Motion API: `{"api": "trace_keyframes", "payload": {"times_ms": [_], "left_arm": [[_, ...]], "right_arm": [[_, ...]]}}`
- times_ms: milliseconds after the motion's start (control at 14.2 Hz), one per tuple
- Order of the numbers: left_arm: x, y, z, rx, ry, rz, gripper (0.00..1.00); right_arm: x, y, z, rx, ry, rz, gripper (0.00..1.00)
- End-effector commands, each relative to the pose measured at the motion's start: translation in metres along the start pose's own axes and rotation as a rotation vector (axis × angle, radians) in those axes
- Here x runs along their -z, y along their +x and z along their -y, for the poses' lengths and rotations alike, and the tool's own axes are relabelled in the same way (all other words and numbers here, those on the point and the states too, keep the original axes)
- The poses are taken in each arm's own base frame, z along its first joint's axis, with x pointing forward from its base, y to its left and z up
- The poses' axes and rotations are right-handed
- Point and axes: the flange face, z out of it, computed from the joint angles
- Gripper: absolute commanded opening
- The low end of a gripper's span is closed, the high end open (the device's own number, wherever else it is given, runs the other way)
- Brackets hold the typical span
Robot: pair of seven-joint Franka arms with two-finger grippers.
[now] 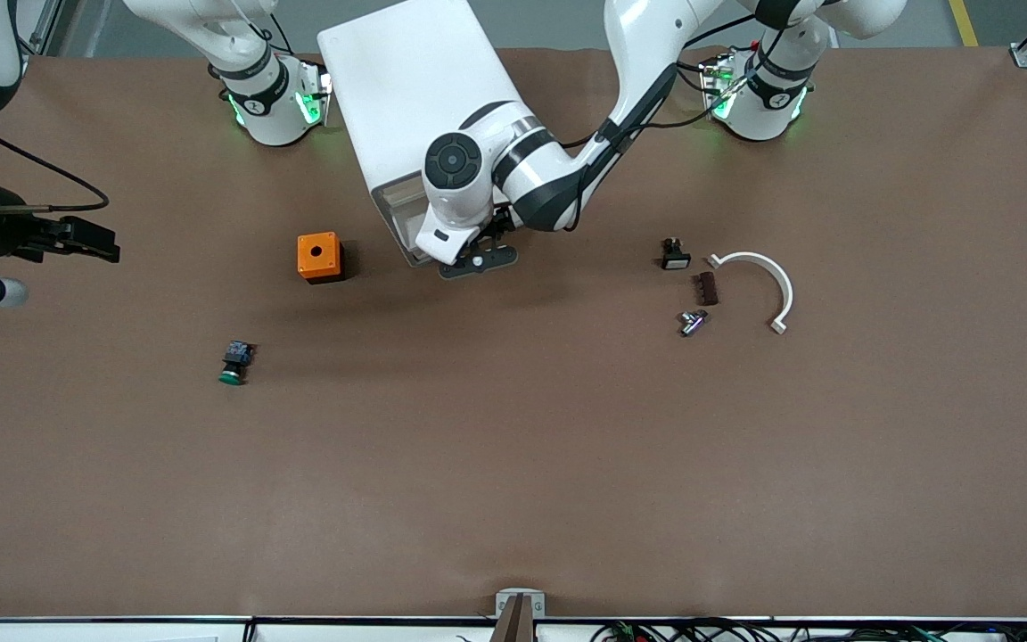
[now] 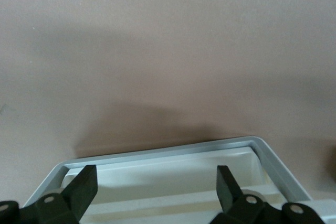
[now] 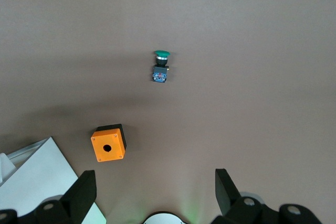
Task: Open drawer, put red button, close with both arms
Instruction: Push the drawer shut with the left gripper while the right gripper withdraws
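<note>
The white cabinet (image 1: 406, 98) stands between the two arm bases. One drawer (image 1: 396, 212) is pulled out a little at its front. My left gripper (image 1: 478, 256) is open over that drawer. In the left wrist view, the left gripper (image 2: 157, 187) has its fingers spread above the drawer's grey rim (image 2: 173, 148) and white inside, holding nothing. My right gripper (image 1: 108, 245) waits open and empty, high over the right arm's end of the table; in the right wrist view (image 3: 155, 192) it holds nothing. The red button is not in view.
An orange box with a hole (image 1: 319, 257) (image 3: 108, 142) sits beside the cabinet. A green-capped button (image 1: 233, 364) (image 3: 161, 66) lies nearer the front camera. Toward the left arm's end lie a small black part (image 1: 674, 254), a brown block (image 1: 706, 288), a silver part (image 1: 692, 321) and a white curved piece (image 1: 768, 263).
</note>
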Motion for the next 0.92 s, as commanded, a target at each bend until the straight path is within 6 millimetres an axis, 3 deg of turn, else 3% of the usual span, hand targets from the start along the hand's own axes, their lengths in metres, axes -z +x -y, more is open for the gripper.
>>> {"api": "trace_keyframes", "payload": {"times_ms": [0, 141, 423, 846], "left_arm": [[0.000, -0.011, 0.000, -0.003, 0.003, -0.005, 1.00], [0.001, -0.011, 0.000, -0.003, 0.001, -0.004, 1.00], [0.001, -0.021, -0.004, 0.020, -0.027, 0.065, 1.00], [0.000, -0.027, -0.007, 0.046, -0.051, 0.128, 1.00]], "right_arm": [[0.003, 0.001, -0.014, 0.001, -0.002, -0.006, 1.00], [0.007, 0.000, -0.013, 0.004, -0.003, -0.009, 1.00], [0.036, -0.004, -0.018, 0.075, 0.012, -0.065, 1.00], [0.041, -0.020, -0.018, 0.076, 0.020, -0.029, 1.00]]}}
